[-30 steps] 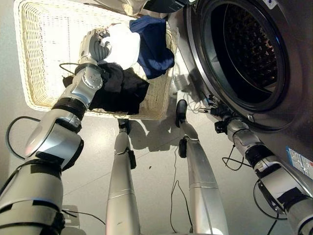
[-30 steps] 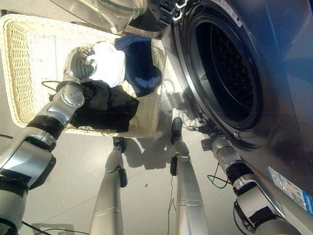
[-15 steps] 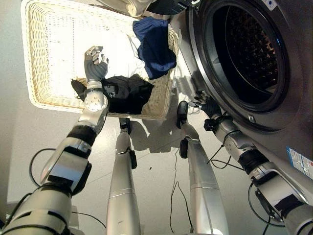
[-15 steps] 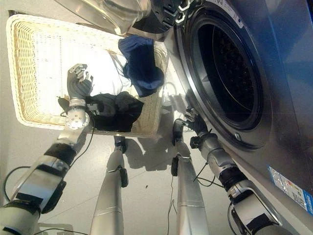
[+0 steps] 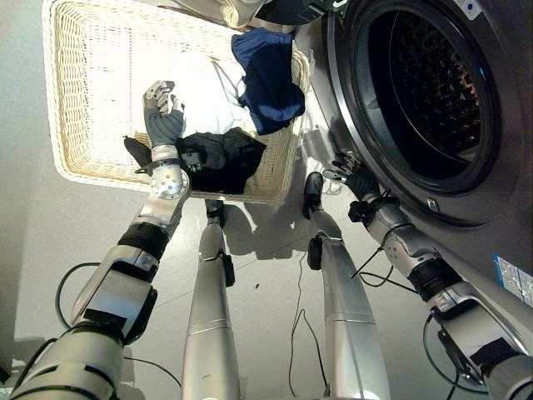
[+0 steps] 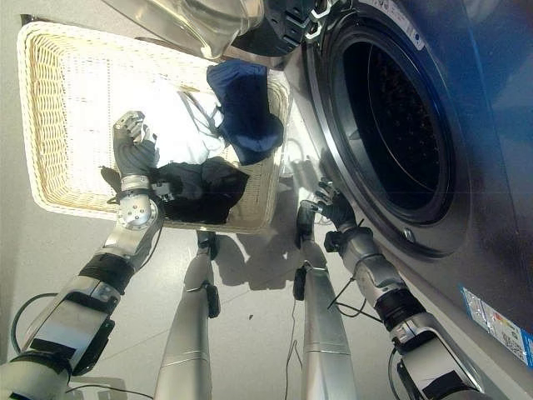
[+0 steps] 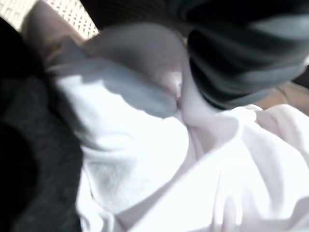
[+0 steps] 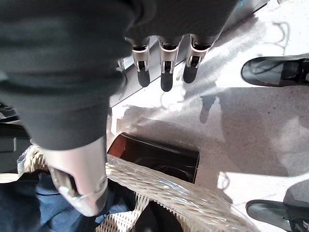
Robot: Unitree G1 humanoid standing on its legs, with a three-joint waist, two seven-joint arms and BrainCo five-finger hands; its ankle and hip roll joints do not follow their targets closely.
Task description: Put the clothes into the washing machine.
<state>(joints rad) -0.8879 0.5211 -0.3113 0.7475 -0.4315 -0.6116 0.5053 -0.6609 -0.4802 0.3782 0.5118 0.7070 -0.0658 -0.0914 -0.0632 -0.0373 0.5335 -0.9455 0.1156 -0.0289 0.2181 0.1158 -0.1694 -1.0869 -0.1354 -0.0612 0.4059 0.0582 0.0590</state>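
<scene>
Evidently the pickup step is in hand: the left hand [image 5: 164, 117], fingers curled without a clear grip, hovers over the white garment [image 5: 208, 92] in the wicker basket [image 5: 83, 50]. Right hand [image 5: 354, 177] hangs open beside the washing machine drum [image 5: 425, 83]. Next it must close on cloth.

Pale grey floor [image 5: 33, 250] (smooth, brightly lit)
</scene>
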